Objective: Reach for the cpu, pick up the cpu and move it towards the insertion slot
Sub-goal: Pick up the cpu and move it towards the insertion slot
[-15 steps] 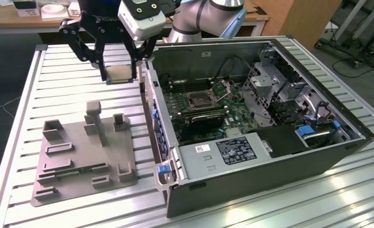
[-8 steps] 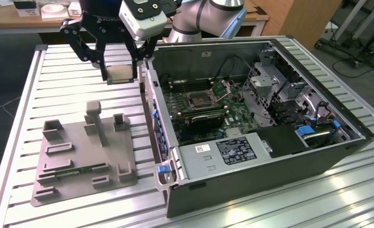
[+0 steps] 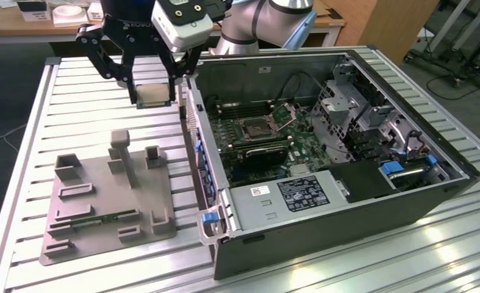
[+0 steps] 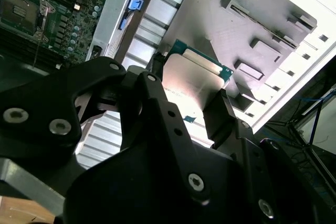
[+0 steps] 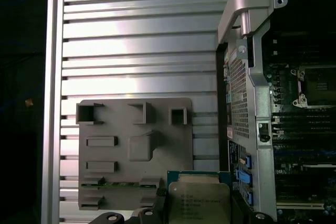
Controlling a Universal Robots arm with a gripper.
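Item in transit: my black two-fingered gripper (image 3: 154, 96), clamped on the small silver-topped square cpu (image 3: 154, 95) above the ribbed table, which I'd carry level toward the silver-framed insertion slot (image 3: 254, 129).

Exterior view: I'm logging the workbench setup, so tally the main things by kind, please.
Small square silver-topped cpu, held in the black gripper: 1
Grey plastic tray with rectangular recesses: 1
Open dark metal computer case: 1
Square silver-framed insertion slot on the green board: 1
Narrow green circuit strip in the tray: 1
Total: 5
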